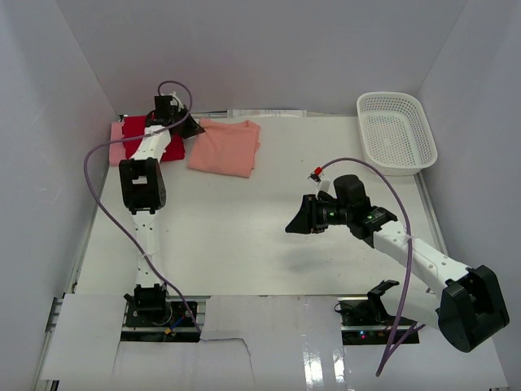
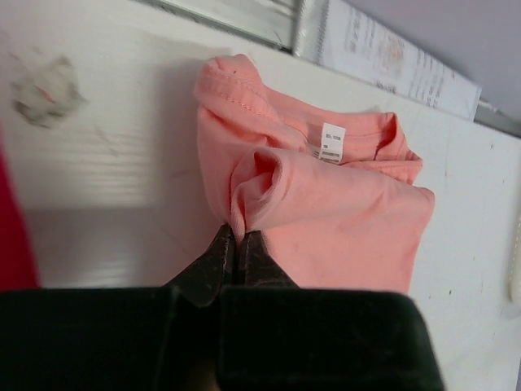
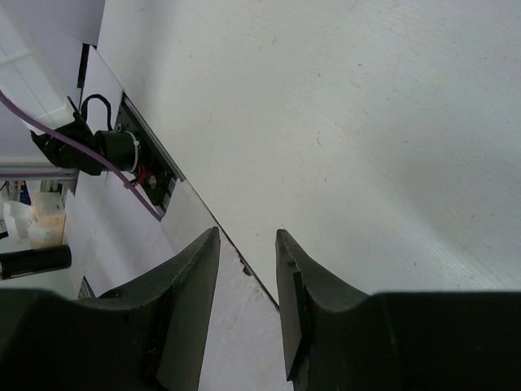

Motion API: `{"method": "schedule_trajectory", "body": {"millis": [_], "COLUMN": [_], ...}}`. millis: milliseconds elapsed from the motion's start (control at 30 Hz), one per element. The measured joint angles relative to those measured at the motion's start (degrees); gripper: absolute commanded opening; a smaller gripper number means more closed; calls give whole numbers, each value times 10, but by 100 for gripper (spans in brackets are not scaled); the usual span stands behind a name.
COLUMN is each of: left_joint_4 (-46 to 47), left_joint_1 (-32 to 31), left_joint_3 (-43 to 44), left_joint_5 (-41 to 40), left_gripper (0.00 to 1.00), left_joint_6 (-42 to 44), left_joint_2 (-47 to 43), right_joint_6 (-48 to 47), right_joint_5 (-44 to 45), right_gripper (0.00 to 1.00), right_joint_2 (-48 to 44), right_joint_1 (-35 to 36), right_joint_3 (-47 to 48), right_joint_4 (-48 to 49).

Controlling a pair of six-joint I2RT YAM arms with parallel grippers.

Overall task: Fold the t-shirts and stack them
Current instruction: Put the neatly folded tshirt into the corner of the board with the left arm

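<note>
A folded salmon t-shirt lies at the back of the table, its neck label up. My left gripper sits at its left edge, shut on a pinched fold of the salmon cloth. To the left lies a folded red t-shirt on top of a pale pink one; the red shows as a strip at the left wrist view's edge. My right gripper hovers over the bare middle of the table, open with nothing between its fingers.
A white mesh basket stands at the back right corner. White walls close in the table on the left, back and right. The left arm's purple cable loops beside it. Paper sheets cover the near edge.
</note>
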Motion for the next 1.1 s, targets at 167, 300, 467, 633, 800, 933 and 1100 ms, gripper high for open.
{"method": "schedule_trajectory", "body": {"millis": [167, 300, 467, 633, 800, 933, 1100], "left_joint_4": [2, -1, 9, 18, 31, 48, 58], "left_joint_1": [48, 79, 103, 104, 105, 109, 121], "left_joint_3": [42, 53, 57, 59, 67, 67, 67], "left_joint_5": [19, 35, 68, 88, 112, 124, 132], "left_gripper": [0, 0, 0, 0, 0, 0, 0], "left_joint_6": [-16, -24, -47, -66, -91, -108, -124], "left_joint_2": [25, 23, 18, 2, -18, -36, -45], "right_joint_6": [0, 4, 7, 11, 19, 22, 23], "right_joint_5": [0, 0, -3, -7, -9, -12, -15], "right_gripper": [40, 40, 40, 40, 40, 40, 41], "right_joint_2": [0, 2, 21, 28, 28, 30, 32], "right_joint_1": [0, 0, 0, 0, 0, 0, 0], "right_joint_3": [0, -2, -9, -16, -26, -27, -28], "right_joint_4": [-2, 0, 4, 16, 22, 30, 33]}}
